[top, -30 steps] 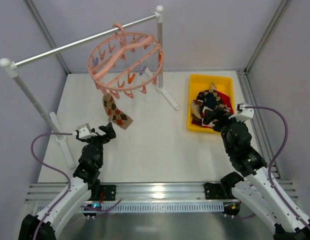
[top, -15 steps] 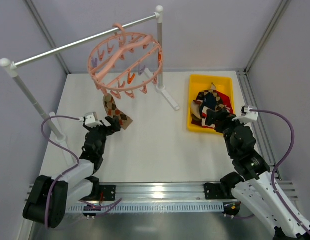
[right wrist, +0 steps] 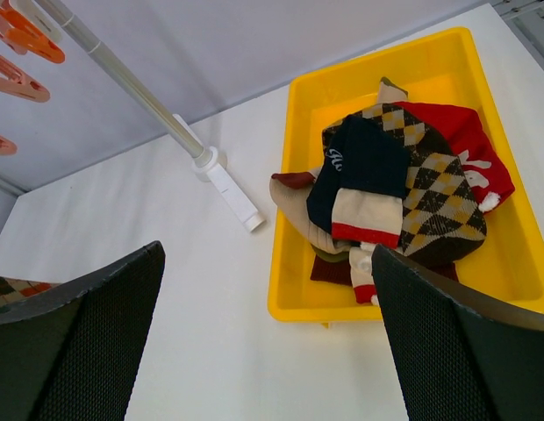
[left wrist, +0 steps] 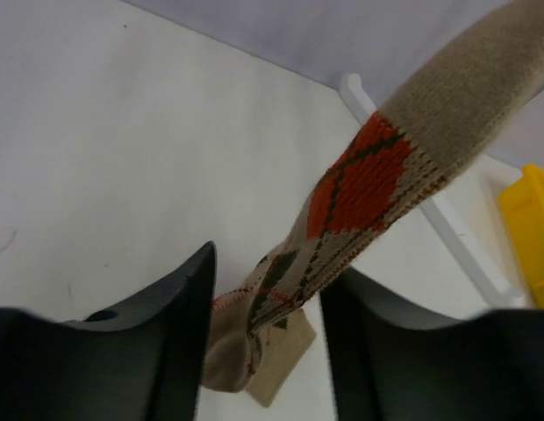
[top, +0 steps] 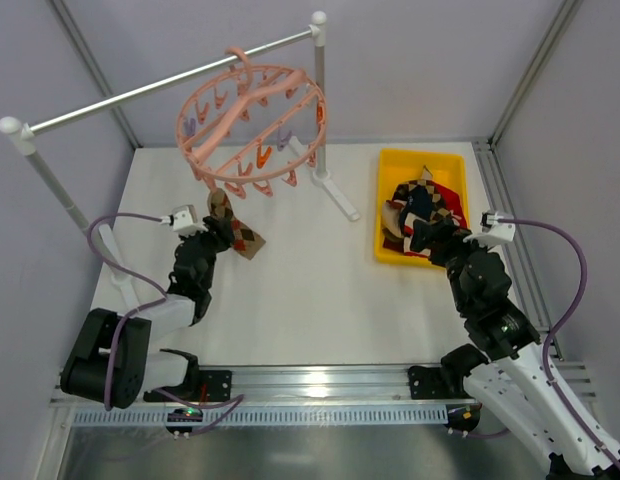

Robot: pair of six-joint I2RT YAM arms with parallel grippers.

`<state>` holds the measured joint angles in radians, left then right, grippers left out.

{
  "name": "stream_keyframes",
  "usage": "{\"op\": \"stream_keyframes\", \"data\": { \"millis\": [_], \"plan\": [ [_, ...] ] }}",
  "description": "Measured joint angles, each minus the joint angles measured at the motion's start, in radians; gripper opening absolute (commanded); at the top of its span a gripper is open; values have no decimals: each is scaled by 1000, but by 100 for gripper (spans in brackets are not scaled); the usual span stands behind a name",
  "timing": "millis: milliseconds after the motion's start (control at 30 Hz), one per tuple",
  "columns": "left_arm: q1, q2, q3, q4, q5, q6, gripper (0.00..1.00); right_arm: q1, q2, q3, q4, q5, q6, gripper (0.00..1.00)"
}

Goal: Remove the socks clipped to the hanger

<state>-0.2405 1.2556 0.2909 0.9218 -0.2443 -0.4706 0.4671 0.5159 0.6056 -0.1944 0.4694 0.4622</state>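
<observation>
The salmon-pink round hanger (top: 252, 125) hangs by its hook from the grey rail. One tan argyle sock (top: 248, 238) with red and brown diamonds dangles from a clip on its near side. My left gripper (top: 220, 236) is at that sock. In the left wrist view the sock (left wrist: 360, 184) runs down between the two dark fingers, and its heel part lies in the gap of the gripper (left wrist: 268, 351). The jaws stand partly closed around it, with a sliver of table showing beside the right finger. My right gripper (top: 427, 236) hovers open and holds nothing (right wrist: 268, 351).
A yellow bin (top: 388, 200) at the right holds several loose socks (right wrist: 386, 175), just ahead of the right gripper. The grey rail (top: 170, 85) rests on white posts. One post's foot (top: 335, 195) lies between the hanger and the bin, and another post (top: 60, 195) stands at the left.
My left arm has reached forward to the hanging sock, and its jaws have narrowed around the lower end. The right gripper shifted slightly right, then stayed still and open.
</observation>
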Motion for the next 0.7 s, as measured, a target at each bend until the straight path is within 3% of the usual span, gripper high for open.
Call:
{"op": "stream_keyframes", "data": {
  "millis": [33,67,300,567,700],
  "plan": [
    [0,8,4,7,1,-6,5,0,-1,0,-2,0,-1,100],
    [1,14,6,11,3,-10,0,0,-2,0,-2,0,-3,100],
    [-10,-51,-5,-11,10,-32,0,0,9,0,3,-3,-11,100],
    [-80,-410,-47,-199,37,-58,0,5,162,2,50,-75,-14,100],
    [-103,-573,-47,-370,80,-76,0,101,255,19,89,-80,-21,100]
  ]
}}
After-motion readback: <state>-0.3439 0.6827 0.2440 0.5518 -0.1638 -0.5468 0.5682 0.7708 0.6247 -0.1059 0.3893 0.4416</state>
